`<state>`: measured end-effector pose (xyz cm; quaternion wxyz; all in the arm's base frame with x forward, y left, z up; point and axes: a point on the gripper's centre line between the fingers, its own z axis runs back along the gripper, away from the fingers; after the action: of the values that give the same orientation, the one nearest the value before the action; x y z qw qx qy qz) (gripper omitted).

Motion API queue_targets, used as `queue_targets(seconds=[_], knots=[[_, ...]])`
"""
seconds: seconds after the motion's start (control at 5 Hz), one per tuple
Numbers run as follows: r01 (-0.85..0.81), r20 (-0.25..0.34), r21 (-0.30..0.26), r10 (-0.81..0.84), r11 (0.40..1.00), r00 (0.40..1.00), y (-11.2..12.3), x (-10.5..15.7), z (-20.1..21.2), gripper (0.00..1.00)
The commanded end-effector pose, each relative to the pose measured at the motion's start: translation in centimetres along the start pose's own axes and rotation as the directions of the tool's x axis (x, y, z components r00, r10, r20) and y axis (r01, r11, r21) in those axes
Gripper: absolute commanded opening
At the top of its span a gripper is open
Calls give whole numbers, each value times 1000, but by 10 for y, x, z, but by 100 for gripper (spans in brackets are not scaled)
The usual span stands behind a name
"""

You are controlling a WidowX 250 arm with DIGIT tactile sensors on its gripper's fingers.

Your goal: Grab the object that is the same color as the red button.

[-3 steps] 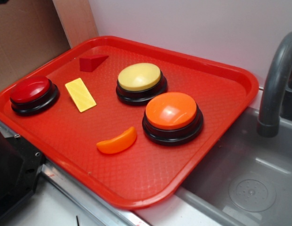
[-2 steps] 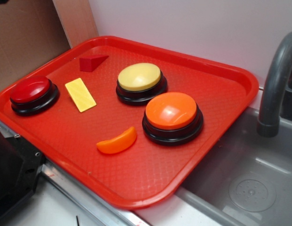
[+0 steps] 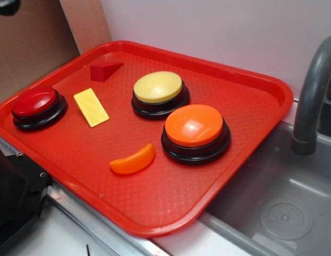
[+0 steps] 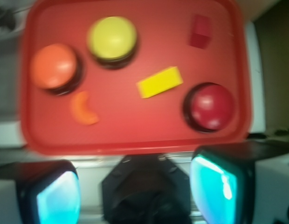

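Observation:
The object, a small dark red wedge (image 3: 104,70), lies at the tray's far left corner, and in the blurred wrist view the wedge (image 4: 200,31) shows at the upper right. The red button (image 3: 34,102) stands on its black base near the tray's left edge; in the wrist view the red button (image 4: 210,105) is right of centre. My gripper (image 4: 135,191) hangs high above and before the tray's near edge, open, with nothing between its cyan pads (image 4: 212,186). Only a dark part of the arm (image 3: 6,5) shows at the exterior view's top left.
On the red tray (image 3: 272,85) also sit a yellow button (image 3: 158,87), an orange button (image 3: 195,126), a flat yellow rectangle (image 3: 91,107) and an orange crescent (image 3: 133,160). A grey faucet (image 3: 312,96) and sink (image 3: 283,208) lie to the right. The black robot base (image 3: 13,197) is at the lower left.
The dark part of the arm has come further into view at the top left corner. Nothing on the tray has moved.

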<state>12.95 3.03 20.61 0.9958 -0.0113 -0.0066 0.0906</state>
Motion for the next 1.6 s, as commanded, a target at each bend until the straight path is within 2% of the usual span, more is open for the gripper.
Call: queue_targets(seconds=[0.0,0.2,0.4,1.0,1.2,1.4], knots=[[-154,84,-10,154,988,984,10,59,-29,100],[-197,172,47,186,979,967,8,99,-60,100],[-260,203,31,249,965,947,14,120,-74,100],[-260,203,31,249,965,947,14,120,-74,100],[-307,179,36,296,951,938,31,131,-102,100],[-357,208,48,341,933,917,41,146,-125,100]])
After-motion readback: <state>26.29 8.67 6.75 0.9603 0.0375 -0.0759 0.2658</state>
